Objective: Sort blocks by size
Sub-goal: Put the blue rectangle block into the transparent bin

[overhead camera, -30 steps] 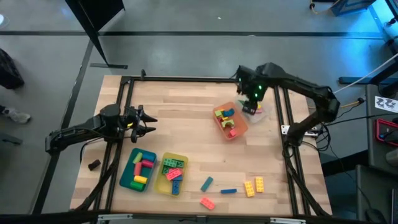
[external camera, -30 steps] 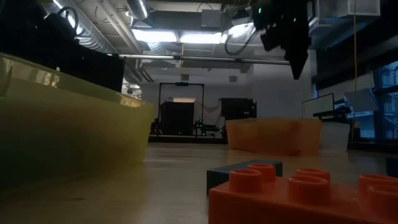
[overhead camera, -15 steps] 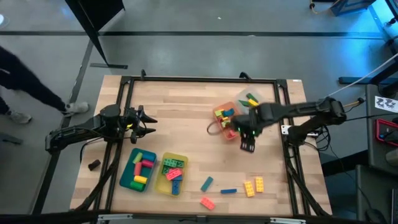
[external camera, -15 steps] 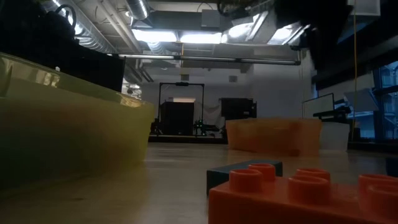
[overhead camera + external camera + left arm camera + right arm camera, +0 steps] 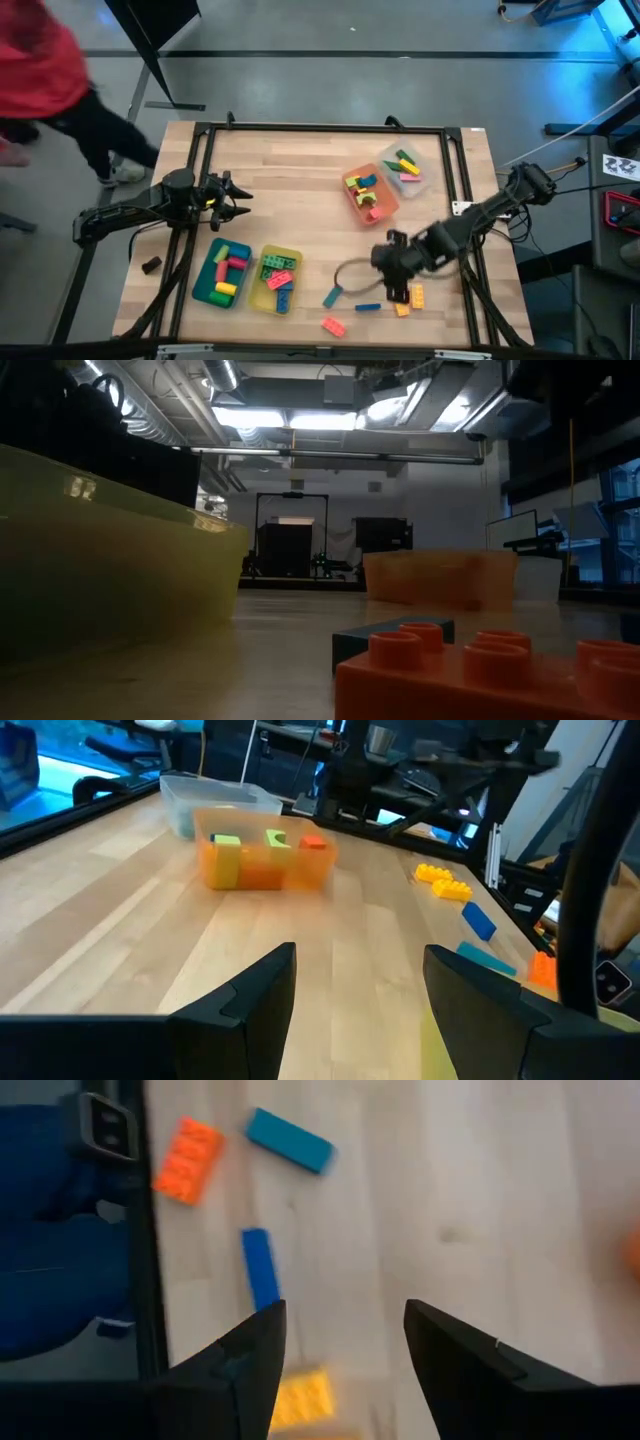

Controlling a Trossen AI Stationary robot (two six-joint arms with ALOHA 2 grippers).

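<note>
Several loose blocks lie flat near the table's near edge: a teal one (image 5: 332,295), a blue one (image 5: 368,307), two yellow ones (image 5: 408,299) and an orange one (image 5: 333,325). My right gripper (image 5: 398,292) hovers part open well above them, pointing steeply down. In the right wrist view the blue block (image 5: 259,1267) and a yellow block (image 5: 300,1398) lie by my right gripper (image 5: 340,1350), with nothing between its fingers. My left gripper (image 5: 238,200) waits open at the table's left, holding nothing. Sorted blocks fill the four trays.
A teal tray (image 5: 205,283) and a yellow tray (image 5: 262,290) stand near the front left. An orange tray (image 5: 385,208) and a clear tray (image 5: 420,182) stand at the far right. A person in red passes beyond the table's far left corner (image 5: 40,70). Bare wood lies mid-table.
My right gripper has swung from above the clear tray at the far right, past the orange tray, toward the near edge. It has turned about and sunk a little, and now hangs over the loose blocks. No block has moved.
</note>
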